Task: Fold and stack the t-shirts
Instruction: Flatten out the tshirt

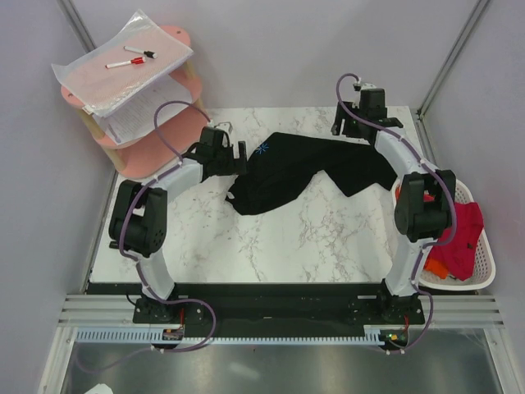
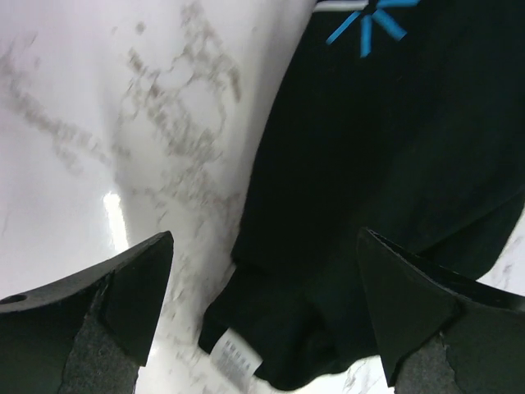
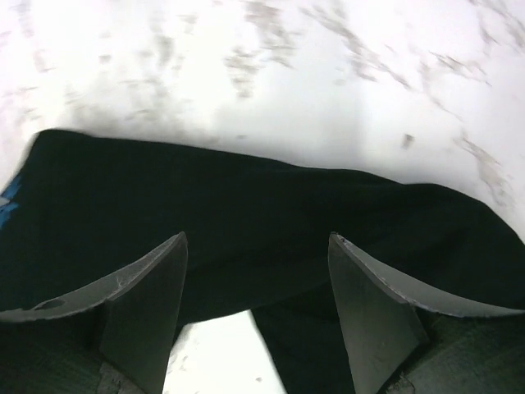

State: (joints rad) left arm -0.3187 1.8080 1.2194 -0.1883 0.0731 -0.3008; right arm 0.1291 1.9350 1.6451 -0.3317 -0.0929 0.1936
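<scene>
at the bottom of the top view the two arms stand on their bases, one at lower left and one at lower right. just beside the right arm, at the right edge of the frame, a white basket (image 1: 486, 277) sits against the side of the marble table (image 1: 246, 246). in it lies a crumpled red t-shirt (image 1: 464, 234), and a bit of orange cloth (image 1: 437, 269) shows at its lower edge.

higher up, in the middle of the frame, the black t-shirt (image 1: 287, 168) lies on the table. it is unfolded and stretches in a loose band from centre left to upper right, with a small blue mark (image 1: 263, 149) near its left end. the left gripper (image 1: 234, 154) is at that left end and the right gripper (image 1: 346, 123) at the upper right end.

in the left wrist view the left gripper (image 2: 264, 238) has its fingers wide apart and holds nothing. between them, at the bottom middle, a bunched corner of the shirt (image 2: 394, 148) shows a white label (image 2: 238, 355). whether the tips touch the cloth i cannot tell.

in the right wrist view the right gripper (image 3: 256, 238) is also spread and empty. the black cloth (image 3: 246, 197) runs across the frame just beyond both tips, and bare marble shows low between them.

farthest away, in the upper left of the top view, a pink shelf (image 1: 131, 154) carries papers (image 1: 90, 78) and a red marker (image 1: 130, 62).
</scene>
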